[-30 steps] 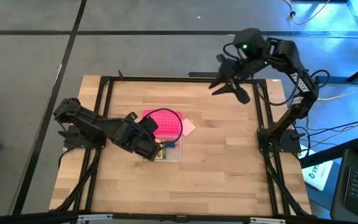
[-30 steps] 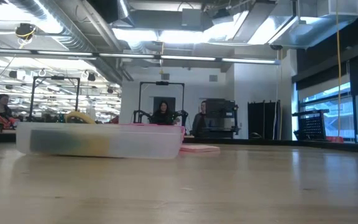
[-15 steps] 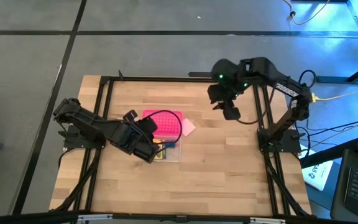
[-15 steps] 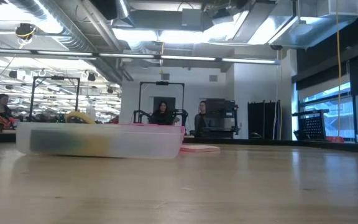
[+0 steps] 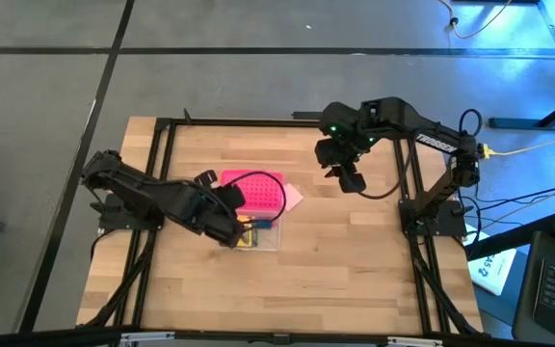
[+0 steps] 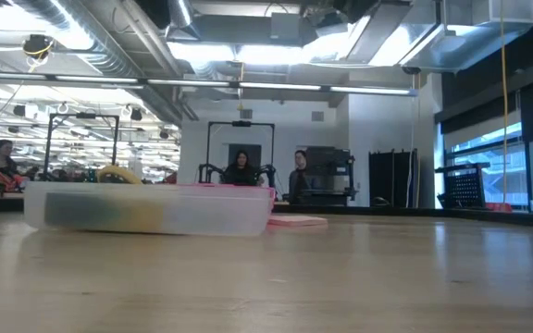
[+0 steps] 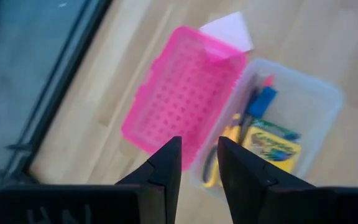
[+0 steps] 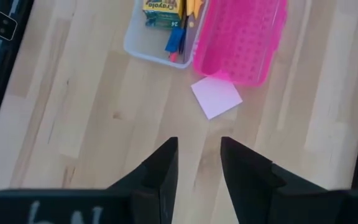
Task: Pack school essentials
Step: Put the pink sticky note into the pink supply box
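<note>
A box lies open on the wooden table, its bright pink dotted half [image 5: 253,191] on the far side and its clear half [image 5: 261,234] on the near side. The clear half [image 7: 303,106] holds a yellow-green crayon box [image 7: 272,140], yellow-handled scissors [image 7: 219,158], pens and a small blue piece [image 7: 263,102]. A pale pink pad [image 8: 216,96] lies flat on the table at the pink half's right corner. My left gripper [image 5: 229,224] hovers open over the box's left end. My right gripper [image 5: 352,180] hangs open above the table, right of the pad.
A black frame [image 5: 408,173] runs round the table's edges. Bare wood lies to the right of the box and toward the near edge. People stand in the room beyond the table [image 6: 241,166]. In the low view the box [image 6: 146,208] and pad [image 6: 294,221] show, but neither gripper.
My right gripper has come from the table's far right corner toward the near side, sinking and tipping to point more steeply down. It now hangs closer to the pad. The box and its contents have not moved.
</note>
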Robot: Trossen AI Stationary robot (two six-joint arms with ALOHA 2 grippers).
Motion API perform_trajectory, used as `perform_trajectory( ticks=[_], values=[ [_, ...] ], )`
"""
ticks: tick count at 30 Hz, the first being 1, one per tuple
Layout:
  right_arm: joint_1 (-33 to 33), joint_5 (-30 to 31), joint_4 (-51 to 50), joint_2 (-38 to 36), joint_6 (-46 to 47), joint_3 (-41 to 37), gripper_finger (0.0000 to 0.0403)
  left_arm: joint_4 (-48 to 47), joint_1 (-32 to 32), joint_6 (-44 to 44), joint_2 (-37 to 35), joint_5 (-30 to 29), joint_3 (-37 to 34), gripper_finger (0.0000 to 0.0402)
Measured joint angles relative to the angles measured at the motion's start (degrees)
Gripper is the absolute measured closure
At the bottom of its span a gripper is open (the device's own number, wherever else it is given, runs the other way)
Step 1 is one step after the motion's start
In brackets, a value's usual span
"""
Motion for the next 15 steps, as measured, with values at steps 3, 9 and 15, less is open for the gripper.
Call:
perform_trajectory(
  ticks=[3,9,15],
  values=[
    [0.00,0.01,0.10,0.00,0.42,0.00,0.0280,2.62,0.10,2.91,-2.59,2.07,0.00,0.0304],
    [0.00,-0.30,1.26,-0.02,0.63,0.00,0.0280,7.57,0.06,5.78,-8.08,3.65,-1.51,0.0304],
    [0.00,-0.47,1.16,-0.02,0.63,0.00,0.0280,25.24,0.24,11.00,-16.09,9.03,-13.66,0.0304]
  ],
)
